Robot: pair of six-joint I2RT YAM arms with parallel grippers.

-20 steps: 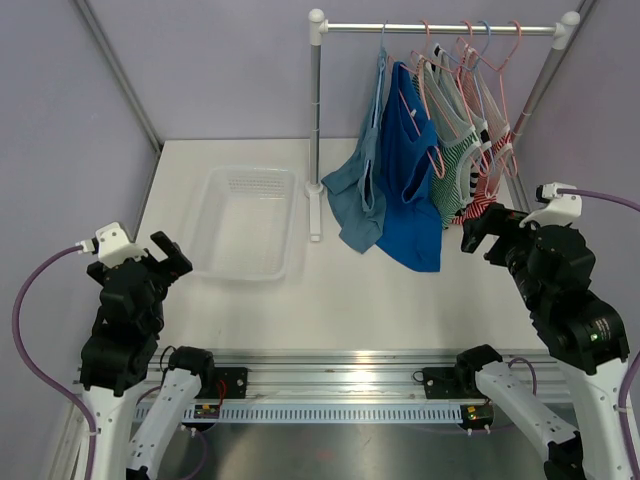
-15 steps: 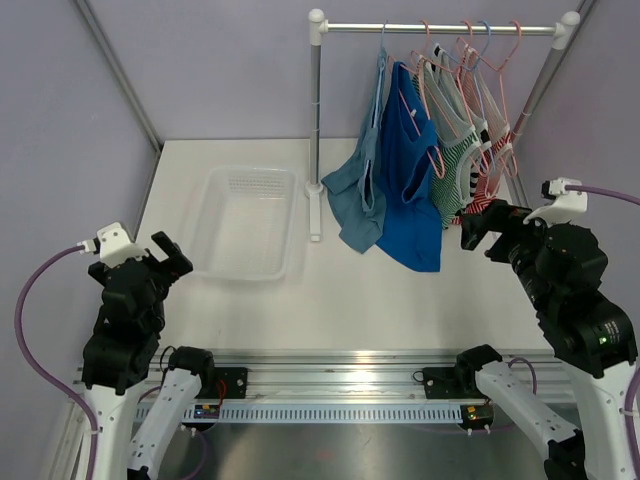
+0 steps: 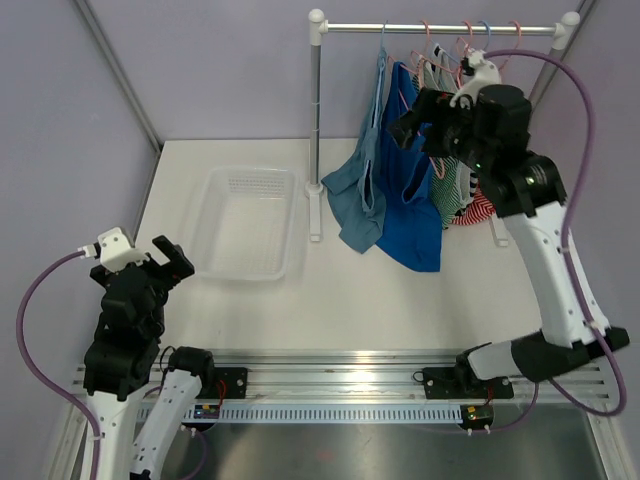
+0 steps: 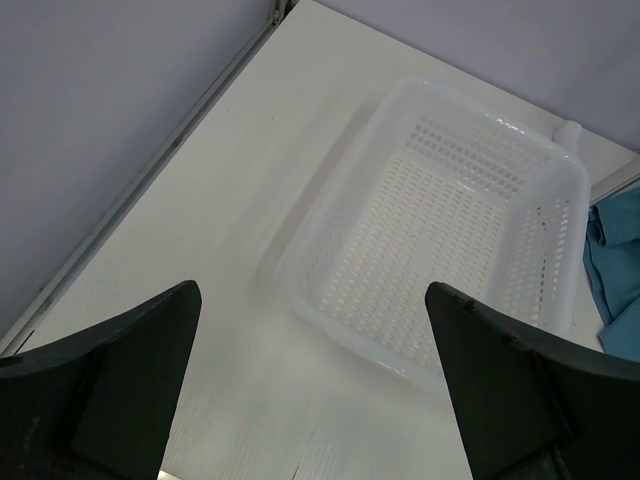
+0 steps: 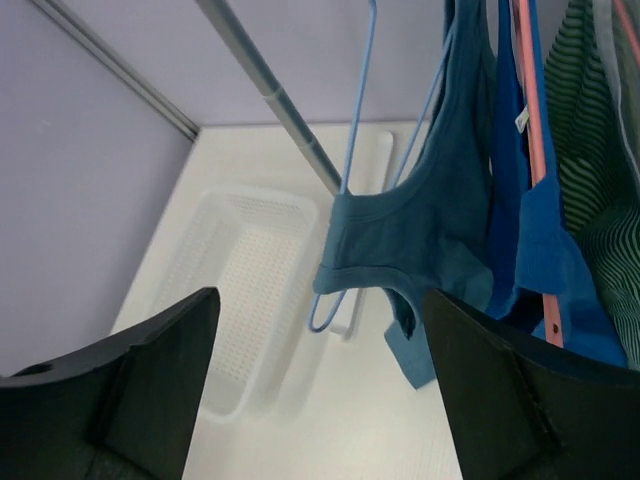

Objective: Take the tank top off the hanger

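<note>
Up in the upper right of the top view, the right hand (image 3: pixel 410 118) hangs near the rail (image 3: pixel 440 28) with its fingers spread, gripping nothing. The teal tank top (image 3: pixel 358 190) hangs just left of and below it, untouched. Only the right wrist view shows the garment's neckline draped on a light blue hanger (image 5: pixel 358 105), framed between the fingers, a blue top (image 5: pixel 530 250) beside it. The left hand (image 3: pixel 165 262), lower left, is likewise spread and empty over the bench (image 3: pixel 330 290); its wrist view faces the white basket (image 4: pixel 455 230).
</note>
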